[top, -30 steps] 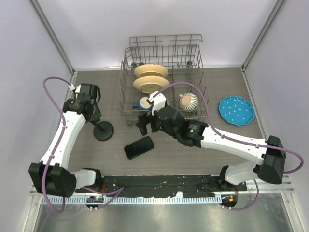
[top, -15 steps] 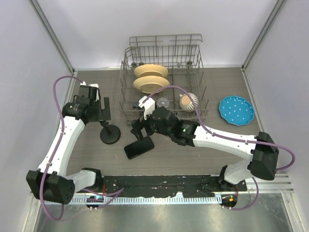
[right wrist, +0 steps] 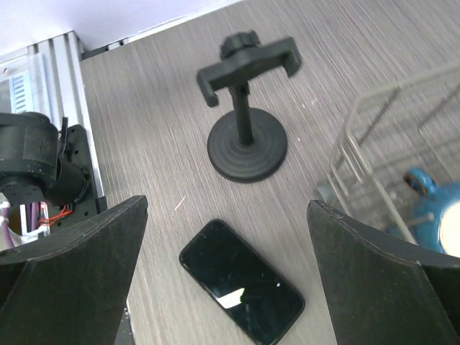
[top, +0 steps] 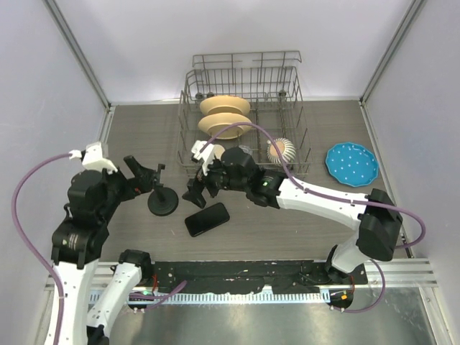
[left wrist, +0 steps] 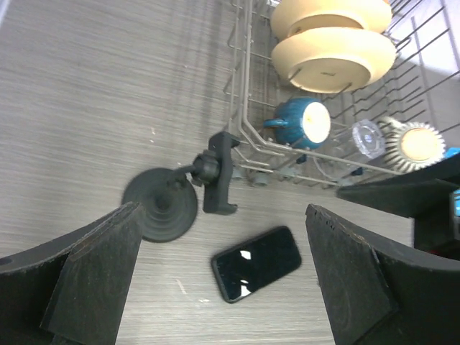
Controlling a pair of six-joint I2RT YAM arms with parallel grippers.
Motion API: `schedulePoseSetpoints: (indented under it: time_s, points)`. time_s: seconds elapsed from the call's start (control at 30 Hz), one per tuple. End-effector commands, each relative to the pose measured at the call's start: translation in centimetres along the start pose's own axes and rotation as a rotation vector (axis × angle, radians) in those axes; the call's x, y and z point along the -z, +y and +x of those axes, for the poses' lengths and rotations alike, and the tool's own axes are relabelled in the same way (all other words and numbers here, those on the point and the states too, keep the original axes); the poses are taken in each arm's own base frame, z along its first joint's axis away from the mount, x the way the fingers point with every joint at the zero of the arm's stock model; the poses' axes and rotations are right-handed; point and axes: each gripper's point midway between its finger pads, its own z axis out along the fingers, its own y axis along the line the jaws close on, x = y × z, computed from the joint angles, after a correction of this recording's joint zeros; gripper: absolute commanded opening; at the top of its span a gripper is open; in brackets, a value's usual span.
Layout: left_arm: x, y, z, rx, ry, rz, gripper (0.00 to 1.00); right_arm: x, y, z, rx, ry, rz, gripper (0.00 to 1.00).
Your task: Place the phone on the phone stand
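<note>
The phone is a glossy black slab lying flat, screen up, on the wood-grain table; it also shows in both wrist views, phone and phone. The phone stand stands upright just left of it, its clamp head empty on the stem above the round base. My left gripper is open and raised beside the stand's head, holding nothing. My right gripper hangs open over the phone's far end, not touching it.
A wire dish rack stands just behind the stand and phone, holding two cream plates, a teal cup, a glass and a ribbed bowl. A blue plate lies at the right. Walls enclose the table on three sides.
My left gripper opened, let go of the stand and drew back to the left. The stand ended up a little nearer and to the right. My right gripper moved left, over the phone.
</note>
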Motion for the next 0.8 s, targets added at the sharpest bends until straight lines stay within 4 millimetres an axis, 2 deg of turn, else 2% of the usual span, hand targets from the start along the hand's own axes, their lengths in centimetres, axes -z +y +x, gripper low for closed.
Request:
schedulePoseSetpoints:
  time_s: [0.0, 0.07, 0.13, 0.17, 0.23, 0.27, 0.37, 0.43, 0.47, 0.5, 0.53, 0.57, 0.6, 0.63, 0.67, 0.73, 0.77]
  points:
    - [-0.1, -1.1, 1.7, 0.218, 0.014, 0.048, 0.99, -0.9, 1.6, -5.5, 0.224, -0.161, -0.163, 0.97]
    - [-0.2, -1.7, 2.8, 0.335, 0.044, 0.067, 0.98, -1.9, 0.6, -6.7, 0.261, -0.198, -0.181, 0.93]
    - [-0.5, -2.1, 3.4, 0.484, 0.048, 0.074, 0.98, -2.1, -0.8, -7.2, 0.251, -0.22, -0.233, 0.89]
    - [-1.2, -2.7, 4.6, 0.527, 0.08, 0.109, 0.98, -3.0, -1.6, -7.5, 0.242, -0.226, -0.24, 0.88]
    - [-1.6, -3.3, 5.0, 0.605, 0.072, 0.151, 1.0, -3.7, -2.7, -7.7, 0.218, -0.213, -0.24, 0.84]
    - [-2.6, -3.4, 5.6, 0.674, 0.074, 0.158, 1.0, -4.4, -3.4, -7.8, 0.191, -0.188, -0.23, 0.82]
    - [-3.9, -2.7, 6.5, 0.779, 0.067, 0.122, 1.0, -5.1, -4.4, -8.4, 0.06, -0.157, -0.186, 0.77]
    - [-4.4, -2.3, 6.4, 0.805, 0.039, 0.106, 1.0, -4.7, -4.5, -8.5, 0.004, -0.151, -0.165, 0.77]
    - [-4.7, -1.8, 6.1, 0.824, 0.005, 0.095, 1.0, -4.7, -4.4, -7.6, -0.043, -0.153, -0.161, 0.77]
    - [-5.1, -1.1, 6.0, 0.843, -0.027, 0.065, 1.0, -3.4, -4.0, -8.7, -0.049, -0.193, -0.161, 0.77]
    - [-5.5, -0.5, 6.6, 0.862, -0.035, 0.038, 1.0, -3.3, -3.9, -7.6, -0.063, -0.206, -0.162, 0.77]
    - [-5.6, -0.4, 6.5, 0.882, -0.054, 0.042, 0.99, -2.6, -3.7, -7.8, -0.092, -0.226, -0.155, 0.77]
    - [-5.9, -0.3, 6.5, 0.902, -0.065, 0.048, 0.97, -1.6, -3.4, -8.5, -0.093, -0.255, -0.154, 0.77]
    - [-6.1, -0.5, 5.7, 0.91, -0.107, 0.078, 0.95, -1.1, -3.4, -8.5, -0.103, -0.265, -0.147, 0.77]
    - [-6.6, 0.0, 6.5, 0.918, -0.103, 0.06, 0.94, -0.9, -3.5, -7.6, -0.116, -0.258, -0.134, 0.77]
    - [-6.9, 0.3, 6.1, 0.925, -0.146, 0.065, 0.87, 0.1, -3.4, -7.8, -0.124, -0.271, -0.118, 0.77]
    - [-7.2, 0.6, 6.5, 0.928, -0.144, 0.052, 0.85, 0.2, -3.6, -6.8, -0.134, -0.251, -0.107, 0.77]
